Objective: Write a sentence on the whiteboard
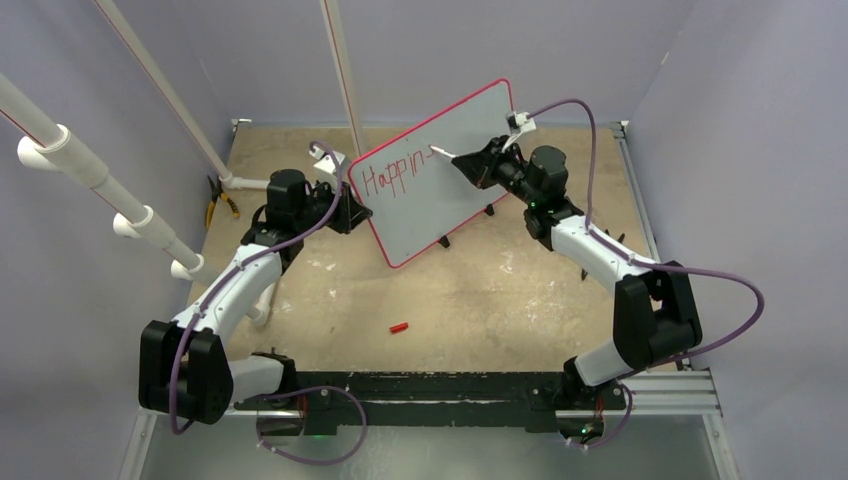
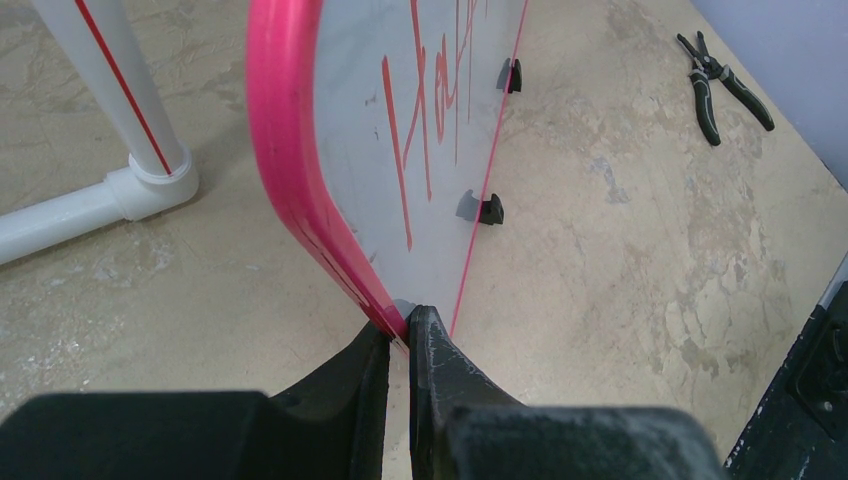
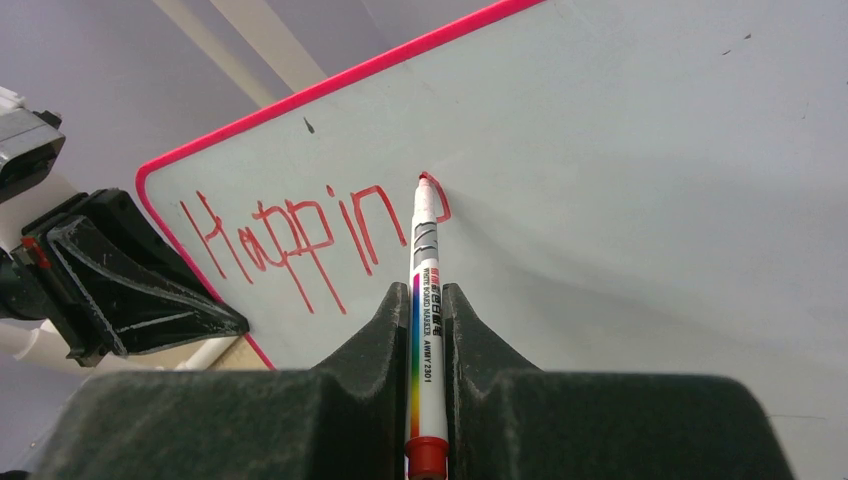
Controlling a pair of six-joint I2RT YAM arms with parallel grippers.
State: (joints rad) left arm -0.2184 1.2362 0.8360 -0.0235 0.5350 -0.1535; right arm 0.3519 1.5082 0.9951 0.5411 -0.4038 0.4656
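Jaws of the right arm are clamped on a white marker (image 3: 427, 290), low centre in the right wrist view. Its red tip is pressed to the whiteboard (image 3: 650, 200) just right of the red lettering (image 3: 290, 235), which reads "Happin" plus a short curved stroke. Jaws of the left arm are pinched shut on the board's red rim near a rounded corner, at the bottom centre of the left wrist view. The board stands tilted in the upper middle of the top view, with black feet (image 2: 489, 209) showing along one edge. On the counter (image 1: 480, 290) below it lies a small red piece (image 1: 399, 327). In the left wrist view, pliers (image 2: 722, 85) lie at upper right and a white pipe (image 2: 110, 195) at left.
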